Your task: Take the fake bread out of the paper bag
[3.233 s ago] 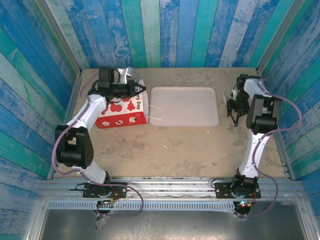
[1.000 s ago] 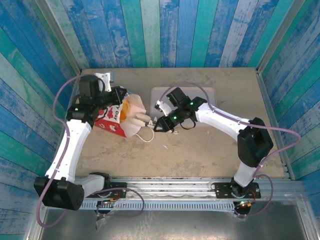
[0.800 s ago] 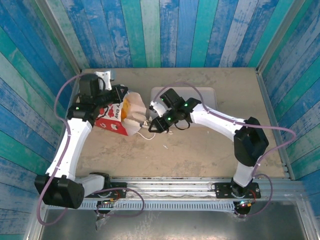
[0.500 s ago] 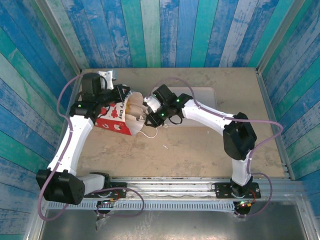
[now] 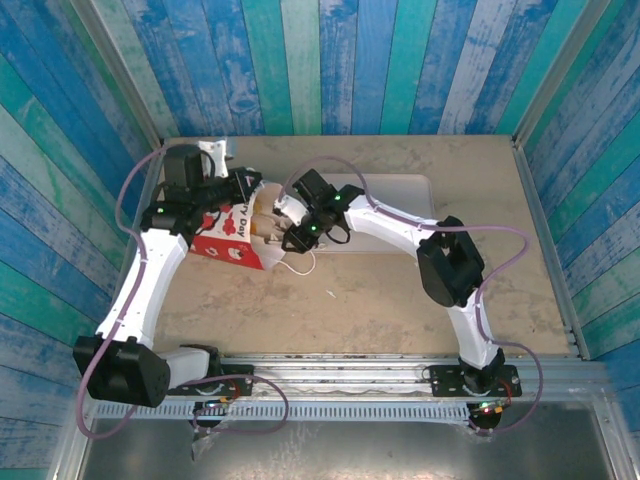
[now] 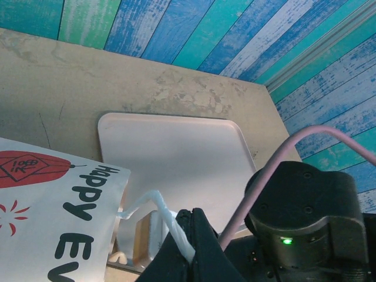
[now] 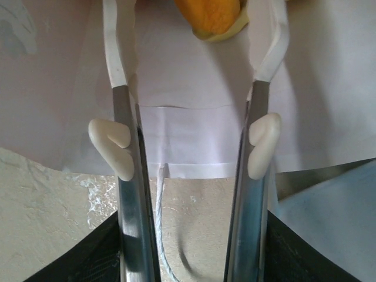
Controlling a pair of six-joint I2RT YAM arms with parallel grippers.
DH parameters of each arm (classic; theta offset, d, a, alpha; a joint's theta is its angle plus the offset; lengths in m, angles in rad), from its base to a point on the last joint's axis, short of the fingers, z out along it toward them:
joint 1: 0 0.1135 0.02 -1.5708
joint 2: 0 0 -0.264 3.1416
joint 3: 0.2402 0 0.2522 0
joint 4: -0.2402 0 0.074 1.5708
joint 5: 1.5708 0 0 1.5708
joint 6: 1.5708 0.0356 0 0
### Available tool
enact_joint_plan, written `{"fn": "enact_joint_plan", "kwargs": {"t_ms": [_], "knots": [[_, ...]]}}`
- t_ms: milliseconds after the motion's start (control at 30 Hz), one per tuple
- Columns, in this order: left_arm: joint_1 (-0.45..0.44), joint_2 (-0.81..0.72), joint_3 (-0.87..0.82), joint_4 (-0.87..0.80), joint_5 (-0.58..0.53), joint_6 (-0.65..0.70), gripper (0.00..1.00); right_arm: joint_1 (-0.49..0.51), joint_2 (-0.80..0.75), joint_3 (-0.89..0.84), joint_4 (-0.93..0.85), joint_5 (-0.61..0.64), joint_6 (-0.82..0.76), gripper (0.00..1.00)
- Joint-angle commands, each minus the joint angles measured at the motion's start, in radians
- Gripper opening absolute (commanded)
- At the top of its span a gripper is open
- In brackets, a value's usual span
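**A:** So, where did the bread job stand?

**B:** Barely started. Nothing lay on the tray [image 5: 400, 190] as far as I saw. The paper bag [image 5: 232, 238] sat tipped just left of it, with the fake bread [image 7: 214, 14] inside. My left gripper [image 6: 189, 222] was pinched on a cord handle [image 6: 167, 218]. My right gripper [image 7: 194, 41] held tongs with their tips apart inside the mouth, short of an orange piece.

**A:** And against three seconds earlier?

**B:** The right arm had been parked far right and then crossed the tray. The bag had tilted open.
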Motion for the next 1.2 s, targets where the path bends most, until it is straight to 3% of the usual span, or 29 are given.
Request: {"fn": "enact_joint_plan", "kwargs": {"t_ms": [0, 267, 1167], "knots": [[0.002, 0.02, 0.0, 0.042, 0.005, -0.009, 0.0, 0.005, 0.011, 0.045, 0.001, -0.019, 0.004, 0.48], [0.002, 0.0, -0.029, 0.072, -0.05, -0.056, 0.0, 0.005, -0.091, -0.02, -0.041, 0.064, 0.052, 0.31], [0.002, 0.026, -0.103, 0.238, -0.007, -0.226, 0.0, -0.018, -0.36, -0.228, -0.171, 0.213, 0.164, 0.29]]}}
